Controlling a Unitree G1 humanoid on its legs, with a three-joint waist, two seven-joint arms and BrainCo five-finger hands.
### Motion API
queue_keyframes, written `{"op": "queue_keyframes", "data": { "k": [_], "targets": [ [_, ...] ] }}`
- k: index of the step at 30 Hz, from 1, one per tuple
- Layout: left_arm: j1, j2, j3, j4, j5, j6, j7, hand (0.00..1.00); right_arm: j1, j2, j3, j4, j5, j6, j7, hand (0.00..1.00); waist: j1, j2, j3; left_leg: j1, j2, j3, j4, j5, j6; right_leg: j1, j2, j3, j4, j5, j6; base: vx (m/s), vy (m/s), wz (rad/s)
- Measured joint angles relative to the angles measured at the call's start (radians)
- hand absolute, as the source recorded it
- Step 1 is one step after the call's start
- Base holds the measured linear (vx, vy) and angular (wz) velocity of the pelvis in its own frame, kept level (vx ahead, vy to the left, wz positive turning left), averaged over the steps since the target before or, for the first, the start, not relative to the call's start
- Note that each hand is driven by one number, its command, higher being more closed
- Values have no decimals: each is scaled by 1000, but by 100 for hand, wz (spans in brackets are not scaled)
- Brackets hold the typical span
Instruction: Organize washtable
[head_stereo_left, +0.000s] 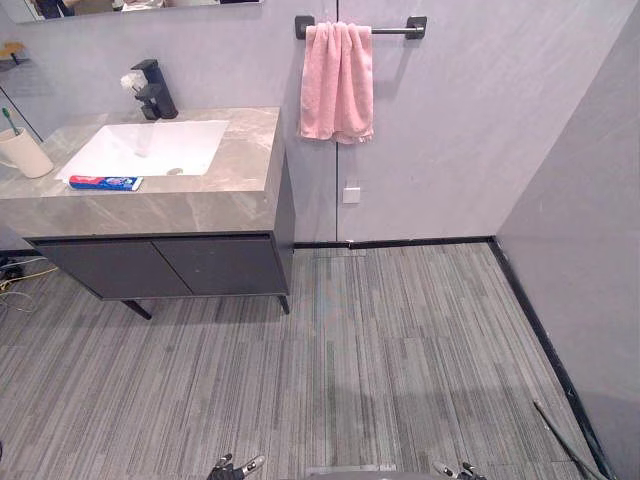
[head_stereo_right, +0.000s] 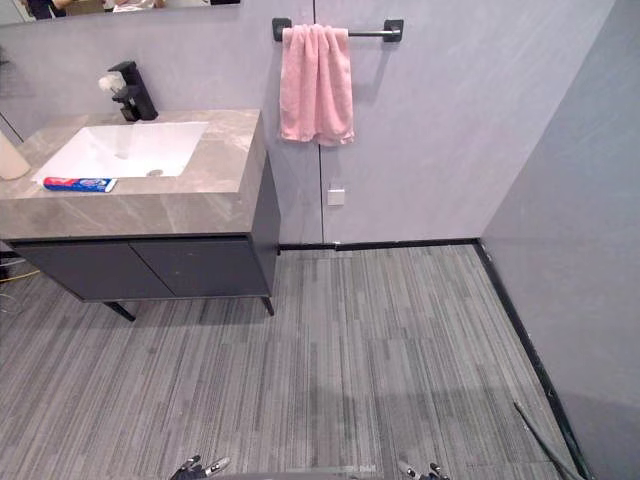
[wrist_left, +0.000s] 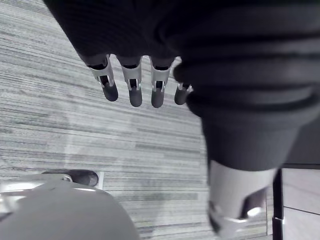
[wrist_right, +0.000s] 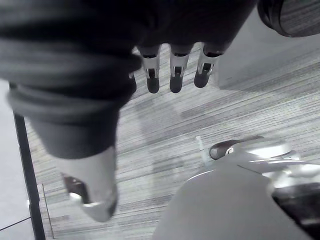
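Observation:
The washtable (head_stereo_left: 215, 200) is a grey stone counter with a white sink (head_stereo_left: 150, 147) and a black faucet (head_stereo_left: 155, 90), standing at the upper left. A red and blue toothpaste tube (head_stereo_left: 105, 183) lies flat on the counter at the sink's front left corner. At the counter's far left stands a white cup (head_stereo_left: 24, 153) holding a green toothbrush (head_stereo_left: 9, 120). My left hand (wrist_left: 135, 85) hangs low over the floor, fingers straight, holding nothing. My right hand (wrist_right: 172, 75) hangs the same way, open and empty. Both are far from the counter.
A pink towel (head_stereo_left: 337, 82) hangs on a black rail on the back wall, right of the counter. Dark cabinet doors (head_stereo_left: 170, 265) sit under the counter. A grey wall (head_stereo_left: 580, 250) closes the right side. Striped grey flooring (head_stereo_left: 380, 350) lies between me and the washtable.

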Motion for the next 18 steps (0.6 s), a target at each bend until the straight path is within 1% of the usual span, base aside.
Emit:
{"op": "queue_keyframes", "data": {
  "k": [2, 6, 10, 18],
  "targets": [
    [-8, 1, 3, 0, 0, -2, -1, 0, -20, 5, -7, 8, -1, -8, -5, 0, 0, -5, 12, 7, 0, 5, -10, 7, -10, 6, 0, 0, -14, 9, 8, 45, -10, -7],
    [-22, 2, 3, 9, 5, -6, -1, 0, -36, 7, -8, 11, -8, -11, -9, 0, 1, -6, 26, 24, 0, 17, -23, 7, -11, 28, 0, 1, -38, 17, 19, 44, -5, -2],
    [-25, 2, 3, 9, 8, -9, -1, 0, -59, 13, -8, 11, -8, -15, -9, 0, 1, -5, 41, 37, 0, 29, -31, 7, -11, 38, 0, 2, -45, 17, 19, 2, -12, -6],
    [-30, 2, 3, 9, 7, -11, 0, 0, -79, 30, -14, 11, -8, -16, -9, 0, 3, -5, 49, 42, 0, 46, -37, 7, -11, 38, 1, 10, -49, 20, 15, -22, -18, -4]
  ]
}}
